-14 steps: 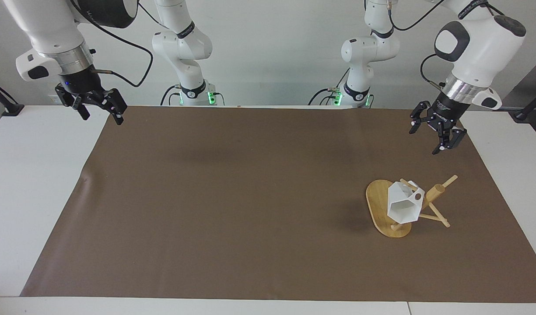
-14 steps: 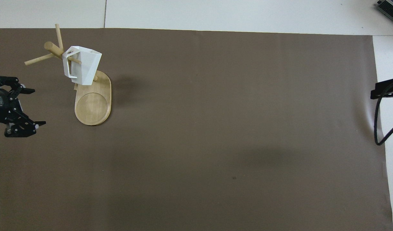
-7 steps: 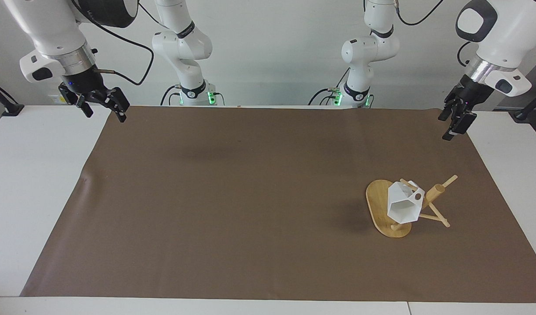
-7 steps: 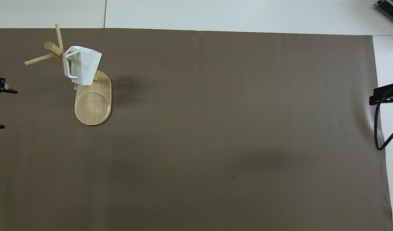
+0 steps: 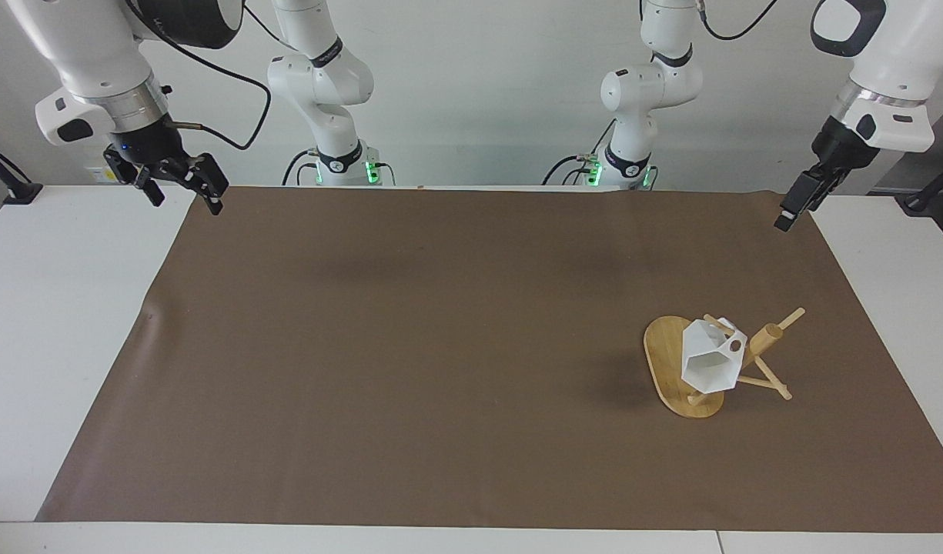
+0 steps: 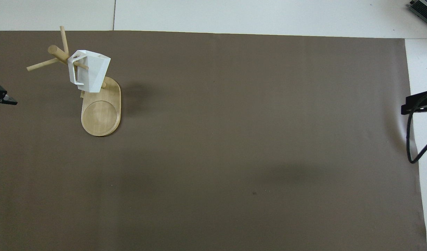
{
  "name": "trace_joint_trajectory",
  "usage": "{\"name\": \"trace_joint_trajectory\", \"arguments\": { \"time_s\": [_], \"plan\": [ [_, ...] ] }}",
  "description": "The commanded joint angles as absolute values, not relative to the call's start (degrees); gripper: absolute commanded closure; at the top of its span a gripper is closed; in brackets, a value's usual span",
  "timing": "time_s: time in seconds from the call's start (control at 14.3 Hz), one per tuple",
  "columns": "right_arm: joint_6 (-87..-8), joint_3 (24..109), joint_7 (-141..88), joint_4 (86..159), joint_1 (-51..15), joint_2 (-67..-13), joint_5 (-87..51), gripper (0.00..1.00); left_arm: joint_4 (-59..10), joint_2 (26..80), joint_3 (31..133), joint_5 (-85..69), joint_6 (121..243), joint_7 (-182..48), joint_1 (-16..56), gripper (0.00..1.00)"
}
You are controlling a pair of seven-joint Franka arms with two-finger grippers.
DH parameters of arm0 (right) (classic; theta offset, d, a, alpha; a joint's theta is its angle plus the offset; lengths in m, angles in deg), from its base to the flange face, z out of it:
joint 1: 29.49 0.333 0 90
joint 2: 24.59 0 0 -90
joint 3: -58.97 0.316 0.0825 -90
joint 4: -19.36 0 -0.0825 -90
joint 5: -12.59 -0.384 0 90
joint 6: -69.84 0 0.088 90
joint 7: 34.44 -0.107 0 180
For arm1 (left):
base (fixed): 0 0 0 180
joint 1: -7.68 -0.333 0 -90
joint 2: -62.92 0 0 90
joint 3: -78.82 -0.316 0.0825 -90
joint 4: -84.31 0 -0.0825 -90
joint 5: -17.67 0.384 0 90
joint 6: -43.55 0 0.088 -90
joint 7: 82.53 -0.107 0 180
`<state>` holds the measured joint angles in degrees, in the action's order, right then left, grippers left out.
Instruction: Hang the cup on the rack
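The cup (image 5: 710, 362) hung on the rack (image 5: 675, 368), toward the left arm's end. The left end effector (image 5: 794, 206), fingers indiscernible, and the spread-open right end effector (image 5: 180, 187) hovered over the surface (image 5: 409, 346).

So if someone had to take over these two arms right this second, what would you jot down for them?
Left pincer: raised over the brown mat's edge at its own end of the table, holding nothing.
Right pincer: open, raised by the middle of the mat's edge at its end, waiting.
Cup: hanging by its handle on a peg of the rack, toward the left arm's end.
Done: the hanging.
Left: apparently nothing.
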<state>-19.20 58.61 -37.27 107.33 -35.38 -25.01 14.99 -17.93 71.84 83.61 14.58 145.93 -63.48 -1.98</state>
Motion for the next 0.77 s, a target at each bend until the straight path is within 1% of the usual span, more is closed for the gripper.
{"name": "trace_joint_trajectory", "arguments": {
  "time_s": [0.0, 0.07, 0.21, 0.49, 0.7],
  "plan": [
    [-18.93, 59.06, -37.78, 108.92, -36.17, -23.45, 13.91, 0.0, -15.54, 70.83, 84.35, 17.49, 142.79, -69.43, -1.46, 0.0],
    [-19.02, 59.06, -37.78, 108.92, -36.17, -23.45, 13.91, 0.0, -14.58, 70.56, 84.53, 18.89, 141.82, -70.31, -1.11, 0.0],
    [-19.11, 59.06, -37.78, 108.92, -36.17, -23.45, 13.91, 0.0, -11.51, 69.25, 83.75, 19.17, 138.32, -72.59, 2.39, 0.0],
    [-19.28, 59.06, -38.04, 108.92, -36.09, -23.45, 13.91, 0.0, -5.79, 66.61, 83.22, 19.43, 129.53, -76.1, 5.13, 0.0],
    [-19.2, 59.06, -37.96, 108.92, -36.09, -23.45, 13.91, 0.0, -4.55, 66.52, 82.87, 18.38, 126.87, -77.52, 7.33, 0.0]
  ]
}}
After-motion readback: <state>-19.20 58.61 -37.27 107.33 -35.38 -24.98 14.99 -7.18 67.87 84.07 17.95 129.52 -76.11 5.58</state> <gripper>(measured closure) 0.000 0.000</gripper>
